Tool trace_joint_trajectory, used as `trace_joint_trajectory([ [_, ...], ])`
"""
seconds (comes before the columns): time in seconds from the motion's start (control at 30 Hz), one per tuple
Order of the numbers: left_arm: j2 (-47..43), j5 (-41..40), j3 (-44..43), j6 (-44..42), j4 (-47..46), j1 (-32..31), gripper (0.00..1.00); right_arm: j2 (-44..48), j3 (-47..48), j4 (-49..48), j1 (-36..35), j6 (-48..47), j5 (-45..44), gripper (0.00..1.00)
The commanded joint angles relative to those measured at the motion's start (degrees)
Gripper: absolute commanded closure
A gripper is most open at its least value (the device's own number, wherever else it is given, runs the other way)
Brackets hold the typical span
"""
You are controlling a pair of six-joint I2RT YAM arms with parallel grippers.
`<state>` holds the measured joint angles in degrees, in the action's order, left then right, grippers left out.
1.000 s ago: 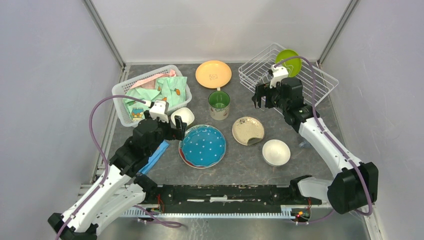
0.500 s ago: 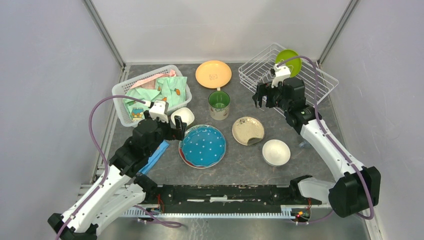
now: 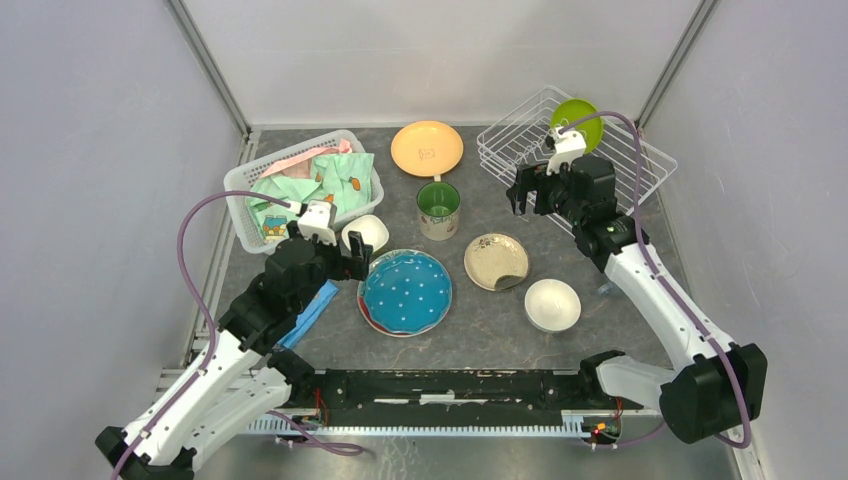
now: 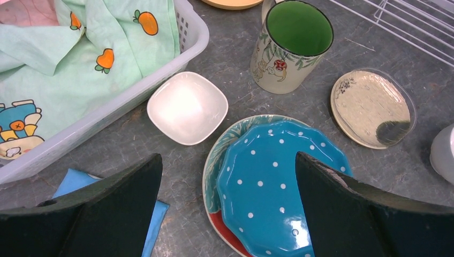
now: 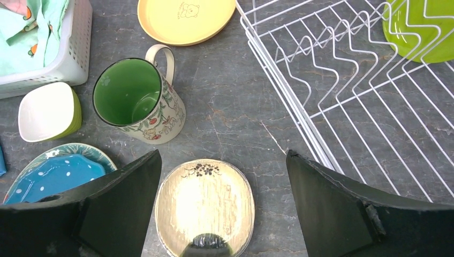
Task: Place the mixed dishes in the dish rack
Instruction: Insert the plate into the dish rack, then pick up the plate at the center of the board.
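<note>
Holding left gripper (image 4: 227, 160) wide open, empty, near blue dotted plate (image 4: 273, 182) | holding right gripper (image 5: 222, 158) wide open, empty, near cream plate (image 5: 206, 206)

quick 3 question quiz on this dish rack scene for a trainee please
1. True or false: the lime-green plate already stands in the dish rack.
2. What lies directly under the blue dotted plate? A) another plate B) a sponge C) a saucepan lid
3. Open or shut: how do the left arm's fingers and the right arm's fingers stand?
Key: 1 true; 2 A; 3 both open, holding nothing.
</note>
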<state>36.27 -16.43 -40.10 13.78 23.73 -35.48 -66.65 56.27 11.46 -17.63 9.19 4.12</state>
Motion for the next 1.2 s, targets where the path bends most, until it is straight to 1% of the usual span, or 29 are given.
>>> trace_joint_trajectory([
  [0.0, 0.42, -0.28, -0.91, -1.04, -1.14, -0.12, 0.00, 1.29, 0.79, -1.17, -0.38, -0.33, 0.69, 0.06],
  [0.2, 0.68, -0.71, -0.98, -1.01, -1.02, -0.13, 0.00, 0.27, 4.14, 0.96, -0.36, -1.28, 0.01, 0.05],
  [0.47, -0.01, -0.92, -0.87, -0.95, -0.97, -0.13, 0.00, 0.51, 2.24, 0.05, -0.36, -0.36, 0.69, 0.05],
  [0.77, 0.73, -0.01, -1.05, -0.86, -0.89, -0.16, 0.00, 1.47, 0.56, 0.04, -0.35, -1.62, -1.66, 0.05],
  [0.9, 0.73, -0.27, -0.95, -0.82, -0.88, -0.17, 0.00, 0.98, -0.82, -1.08, -0.40, -1.07, -0.73, 0.05],
  [1.17, 1.30, -0.12, -0.95, -0.77, -0.91, -0.17, 0.00, 0.24, 0.05, -0.30, -0.33, -1.86, -0.54, 0.05],
])
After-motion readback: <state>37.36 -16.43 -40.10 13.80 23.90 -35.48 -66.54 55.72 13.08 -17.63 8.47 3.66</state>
